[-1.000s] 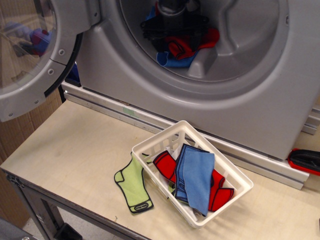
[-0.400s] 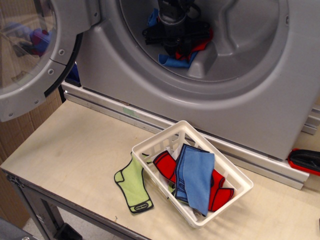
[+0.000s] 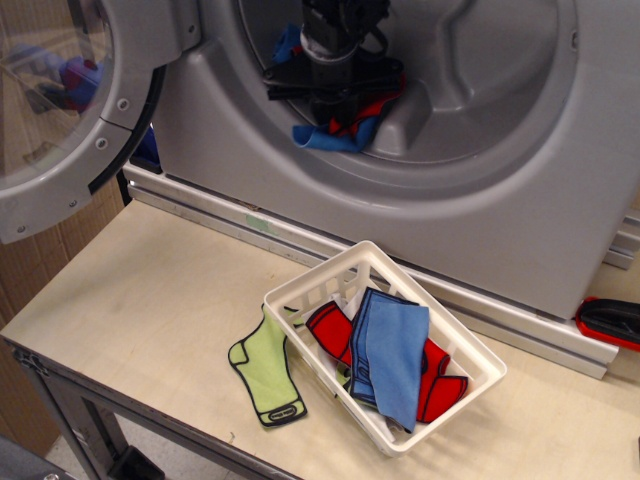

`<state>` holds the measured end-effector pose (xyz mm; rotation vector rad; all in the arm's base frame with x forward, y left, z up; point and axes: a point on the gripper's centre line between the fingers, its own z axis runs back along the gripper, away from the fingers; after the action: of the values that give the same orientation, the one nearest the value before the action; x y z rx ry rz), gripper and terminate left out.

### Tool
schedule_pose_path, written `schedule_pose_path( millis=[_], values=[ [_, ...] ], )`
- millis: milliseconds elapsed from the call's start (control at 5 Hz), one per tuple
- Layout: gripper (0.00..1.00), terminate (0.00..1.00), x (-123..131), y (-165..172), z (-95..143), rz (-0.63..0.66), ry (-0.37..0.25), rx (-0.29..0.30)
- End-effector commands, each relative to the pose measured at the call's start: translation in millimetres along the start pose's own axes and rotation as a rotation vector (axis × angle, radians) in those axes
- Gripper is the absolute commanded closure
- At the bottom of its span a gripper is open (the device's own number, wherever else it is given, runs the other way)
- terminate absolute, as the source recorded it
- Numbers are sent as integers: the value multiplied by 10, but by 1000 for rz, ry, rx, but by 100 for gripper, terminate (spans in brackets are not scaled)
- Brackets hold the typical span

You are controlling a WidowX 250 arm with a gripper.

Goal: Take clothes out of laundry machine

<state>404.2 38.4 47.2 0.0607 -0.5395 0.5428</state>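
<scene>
The grey laundry machine (image 3: 500, 200) stands at the back with its round door (image 3: 60, 110) swung open to the left. My black gripper (image 3: 335, 100) reaches down into the drum opening near its front lip. It is shut on a bunch of clothes. A red piece (image 3: 372, 108) and a blue piece (image 3: 322, 137) hang under the fingers, just above the drum's lower rim. Another bit of blue cloth (image 3: 287, 42) shows behind the gripper. The fingertips are hidden by the cloth.
A white slatted basket (image 3: 300, 290) on the wooden table (image 3: 140, 300) holds a blue cloth (image 3: 392, 350) over red cloths (image 3: 335, 330). A light green cloth (image 3: 265, 375) lies on the table against the basket's left side. A red-black object (image 3: 610, 320) sits at the right edge.
My gripper has moved left and toward the drum's front lip, dragging the red and blue clothes with it. The basket and its cloths have not moved.
</scene>
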Motion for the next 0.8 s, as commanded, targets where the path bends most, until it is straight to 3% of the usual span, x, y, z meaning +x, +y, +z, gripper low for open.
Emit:
schedule_pose_path(
  millis=[0, 200, 400, 600],
  values=[
    [100, 0, -194, -241, 718, 23, 6, -44],
    [100, 0, -636, -451, 851, 11, 72, -127],
    [100, 0, -1216, -570, 771, -93, 168, -137],
    [100, 0, -1498, -504, 616, -121, 267, -93]
  ],
)
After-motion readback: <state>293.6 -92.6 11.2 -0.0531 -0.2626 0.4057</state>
